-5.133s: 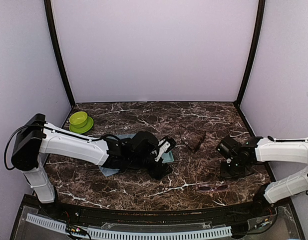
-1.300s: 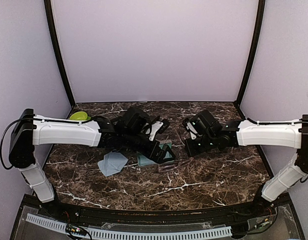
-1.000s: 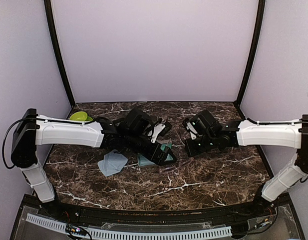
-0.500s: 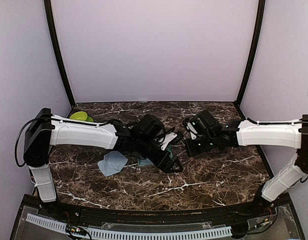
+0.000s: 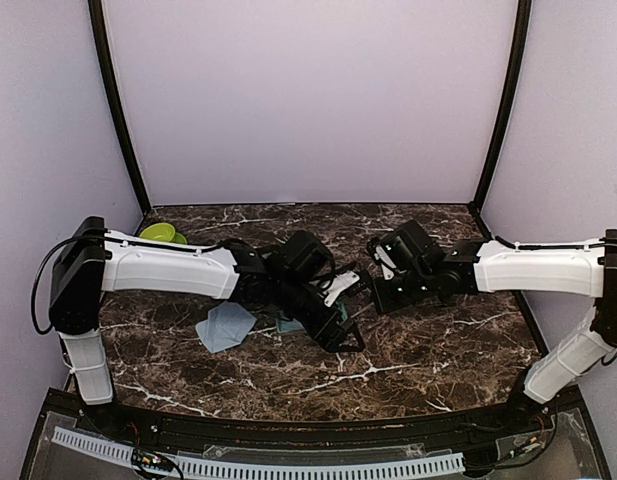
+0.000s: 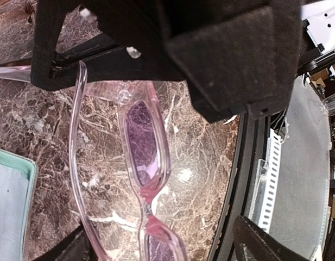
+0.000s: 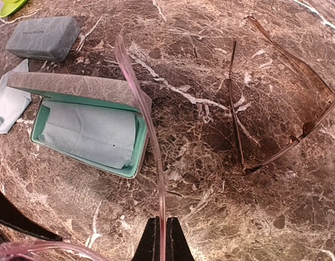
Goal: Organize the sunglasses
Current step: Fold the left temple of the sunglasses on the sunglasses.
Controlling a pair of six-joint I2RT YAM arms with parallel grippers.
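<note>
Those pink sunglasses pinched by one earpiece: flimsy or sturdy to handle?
Probably light and springy: the pink sunglasses have a thin see-through frame, and the right hand pinches one slim, bowed earpiece. They would likely swing at the hinge; smooth plastic may slip.

You get even, diffuse overhead light in all views, soft shadows on the marble table [image 5: 438,345], one small glare spot at lower centre of the left wrist view, and that view's near fingers [image 6: 232,54] dark and blurred at the bottom.
</note>
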